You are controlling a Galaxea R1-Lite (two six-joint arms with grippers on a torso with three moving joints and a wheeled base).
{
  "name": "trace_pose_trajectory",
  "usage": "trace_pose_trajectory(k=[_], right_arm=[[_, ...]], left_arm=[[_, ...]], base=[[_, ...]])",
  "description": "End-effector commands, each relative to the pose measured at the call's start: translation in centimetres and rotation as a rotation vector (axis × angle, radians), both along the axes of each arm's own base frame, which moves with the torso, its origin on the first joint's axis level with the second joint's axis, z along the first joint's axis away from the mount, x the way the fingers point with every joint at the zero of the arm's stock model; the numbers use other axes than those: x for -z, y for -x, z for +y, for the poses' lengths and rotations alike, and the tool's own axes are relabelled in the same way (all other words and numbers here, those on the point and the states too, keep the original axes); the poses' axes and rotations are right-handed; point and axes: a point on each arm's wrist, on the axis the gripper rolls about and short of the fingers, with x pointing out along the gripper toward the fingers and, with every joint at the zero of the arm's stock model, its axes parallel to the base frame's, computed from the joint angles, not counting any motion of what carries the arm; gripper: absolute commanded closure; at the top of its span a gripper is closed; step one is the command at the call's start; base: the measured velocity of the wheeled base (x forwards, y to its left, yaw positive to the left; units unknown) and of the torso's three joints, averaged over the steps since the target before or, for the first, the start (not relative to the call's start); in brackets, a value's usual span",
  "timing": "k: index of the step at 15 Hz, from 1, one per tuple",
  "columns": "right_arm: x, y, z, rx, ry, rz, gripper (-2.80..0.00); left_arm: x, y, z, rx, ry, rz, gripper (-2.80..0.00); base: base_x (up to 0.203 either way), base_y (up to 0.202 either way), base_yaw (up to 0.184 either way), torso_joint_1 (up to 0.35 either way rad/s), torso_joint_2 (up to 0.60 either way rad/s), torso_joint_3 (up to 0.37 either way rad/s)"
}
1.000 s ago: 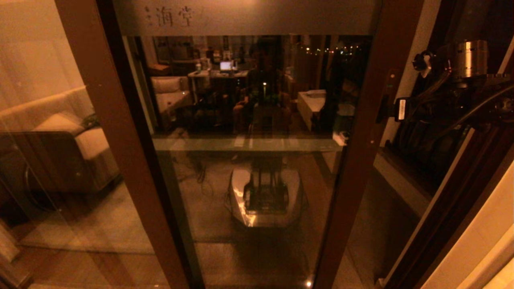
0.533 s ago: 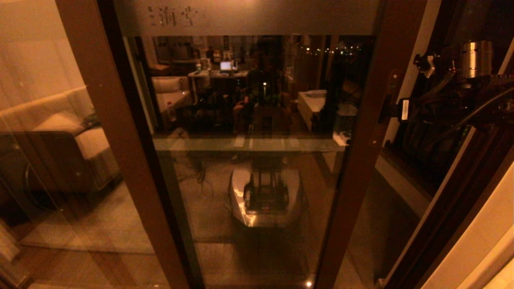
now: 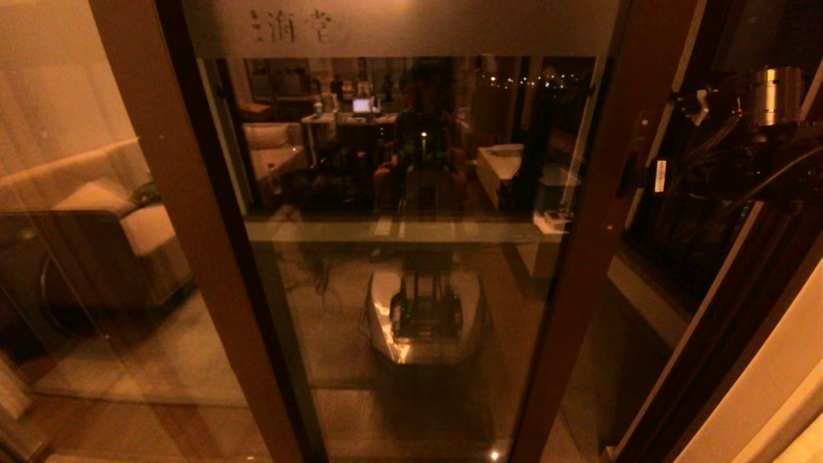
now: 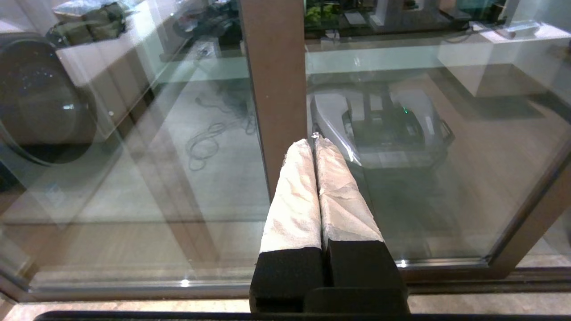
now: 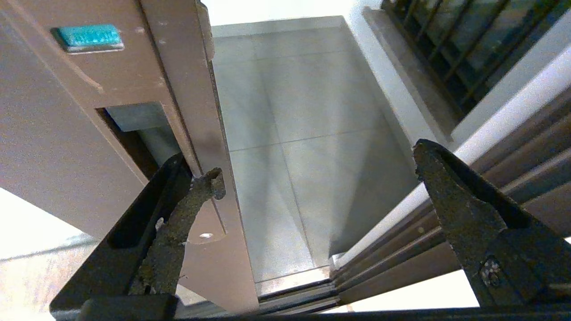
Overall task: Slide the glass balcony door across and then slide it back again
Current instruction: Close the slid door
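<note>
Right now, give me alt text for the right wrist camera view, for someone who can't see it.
The open right gripper sits at the edge of the glass balcony door, one finger against the brown stile beside the recessed lock plate, the other out in the open gap. Beyond lie grey floor tiles, the door track and a dark barred window.

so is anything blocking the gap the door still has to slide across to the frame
Nothing visible. Between the door edge and the side frame only bare floor tiles show. The right gripper, open, sits in that gap with one finger at the door's edge.
</note>
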Motion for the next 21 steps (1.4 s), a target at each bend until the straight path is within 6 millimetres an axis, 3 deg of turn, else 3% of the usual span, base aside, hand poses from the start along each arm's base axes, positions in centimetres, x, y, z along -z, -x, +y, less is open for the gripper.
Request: trace_pose_trajectory(k=[1, 21], right_arm=[[0.2, 0.0, -0.3, 0.006, -0.001, 0.006, -2.8], [-0.2, 1.4, -2.8, 0.051, 0.014, -0.02, -2.8]], left_arm=[[0.0, 0.0, 0.0, 0.0, 0.0, 0.001, 0.0], [0.0, 0.0, 0.0, 0.0, 0.0, 0.001, 0.0]], base=[[0.0, 0.0, 0.0, 0.0, 0.0, 0.0], [0.0, 0.0, 0.0, 0.0, 0.0, 0.0]])
